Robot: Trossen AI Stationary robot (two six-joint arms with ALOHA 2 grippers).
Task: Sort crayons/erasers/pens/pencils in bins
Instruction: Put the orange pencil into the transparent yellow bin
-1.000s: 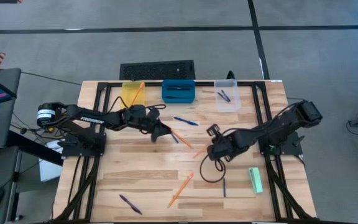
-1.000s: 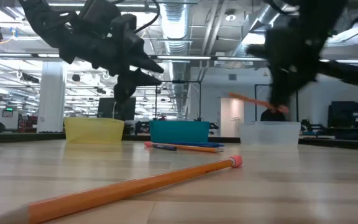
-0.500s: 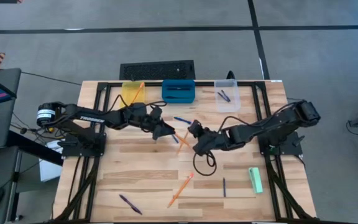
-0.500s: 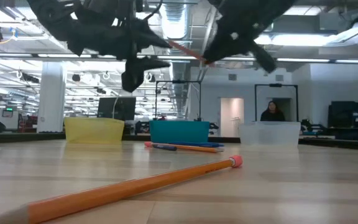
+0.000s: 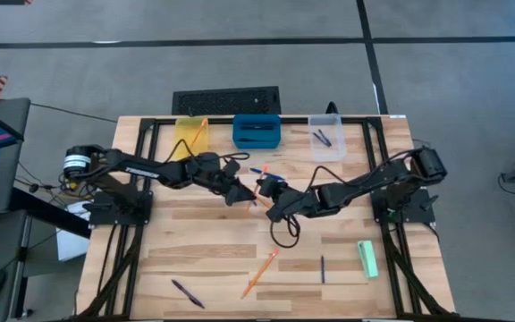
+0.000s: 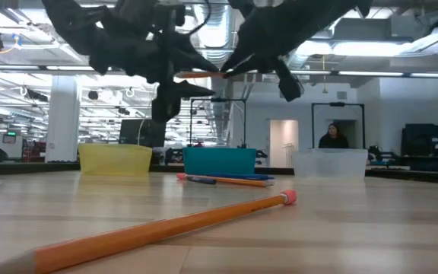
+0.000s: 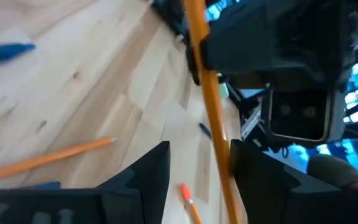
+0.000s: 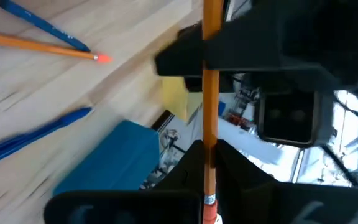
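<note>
Now the right gripper [image 5: 267, 191] is clamped on 1 orange pencil [image 8: 211, 93], holding it above mid-table, while the left gripper [image 5: 243, 192] stands part open around that same pencil, fingers [image 7: 143, 176] not yet pinching it.

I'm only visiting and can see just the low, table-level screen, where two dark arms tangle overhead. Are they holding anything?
Observer: Yes. The right wrist view shows the right end effector shut on an orange held pencil.
Operator: And the other arm?
Observer: The left end effector is open, and that pencil passes between its fingers.
Operator: Is the yellow bin empty?
Observer: No. From above, the yellow bin has another pencil lying in it.
</note>
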